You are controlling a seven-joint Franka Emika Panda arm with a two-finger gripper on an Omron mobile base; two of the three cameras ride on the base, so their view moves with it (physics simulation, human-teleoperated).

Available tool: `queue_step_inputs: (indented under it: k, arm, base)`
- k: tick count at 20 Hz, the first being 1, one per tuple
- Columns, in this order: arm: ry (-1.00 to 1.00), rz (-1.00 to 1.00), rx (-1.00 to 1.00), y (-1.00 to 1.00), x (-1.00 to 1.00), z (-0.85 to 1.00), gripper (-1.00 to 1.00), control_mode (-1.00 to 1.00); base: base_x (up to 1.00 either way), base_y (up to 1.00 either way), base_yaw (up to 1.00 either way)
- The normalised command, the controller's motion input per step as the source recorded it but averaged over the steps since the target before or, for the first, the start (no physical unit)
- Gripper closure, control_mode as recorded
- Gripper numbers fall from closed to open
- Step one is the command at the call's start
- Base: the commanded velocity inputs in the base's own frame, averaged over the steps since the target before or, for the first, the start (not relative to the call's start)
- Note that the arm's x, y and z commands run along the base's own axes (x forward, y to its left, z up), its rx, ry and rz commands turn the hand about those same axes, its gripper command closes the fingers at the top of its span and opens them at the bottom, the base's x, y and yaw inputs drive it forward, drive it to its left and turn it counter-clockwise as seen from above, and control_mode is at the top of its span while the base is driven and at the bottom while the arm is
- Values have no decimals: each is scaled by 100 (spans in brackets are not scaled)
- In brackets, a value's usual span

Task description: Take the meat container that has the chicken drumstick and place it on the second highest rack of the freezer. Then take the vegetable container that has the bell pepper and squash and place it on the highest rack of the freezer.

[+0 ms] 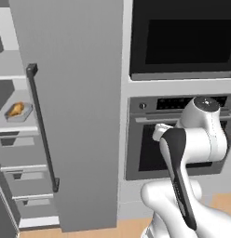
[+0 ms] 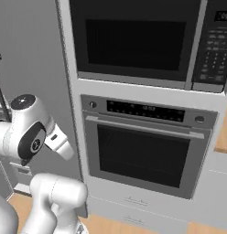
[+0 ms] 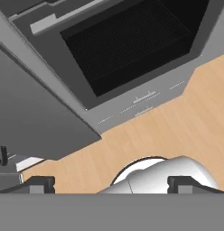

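At the left edge of the left base view, the freezer (image 1: pixel 71 116) stands with its door swung open, and a small grey container (image 1: pixel 18 112) holding the chicken drumstick (image 1: pixel 16 109) sits on the lower of two open shelves (image 1: pixel 10 125), above the grey drawers (image 1: pixel 24 160). The bare shelf above it is the highest rack (image 1: pixel 8 69). The dark bar handle (image 1: pixel 43 130) runs down the door's edge at left centre. Towards the lower right of that view the arm is folded in front of the oven (image 1: pixel 150 139), well apart from the freezer. At the bottom of the hand view the gripper (image 3: pixel 109 184) has its fingertips (image 3: pixel 38 183) spread wide with nothing between them, looking down at the wooden floor (image 3: pixel 177 117) and the oven's lower edge. Any such tray looks light and rigid, likely smooth-walled, so a pinch across one rim wall, kept level, should stop loose food sliding. The vegetable tray's place cannot be told.
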Motion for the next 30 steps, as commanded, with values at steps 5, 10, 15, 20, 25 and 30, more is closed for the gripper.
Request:
queue_step_inputs:
  k: [5, 10, 15, 20, 25, 30]
  arm:
    - [0, 0, 0, 0, 0, 0, -100, 100]
    - [0, 0, 0, 0, 0, 0, -100, 100]
    - [0, 0, 0, 0, 0, 0, -100, 100]
    - [0, 0, 0, 0, 0, 0, -100, 100]
    - [0, 0, 0, 0, 0, 0, -100, 100]
    - [0, 0, 0, 0, 0, 0, -100, 100]
  base:
    - [0, -100, -6]
    - [2, -100, -5]
    - [15, -100, -4]
    - [43, -100, 0]
    - [59, -100, 0]
    - [58, -97, 1]
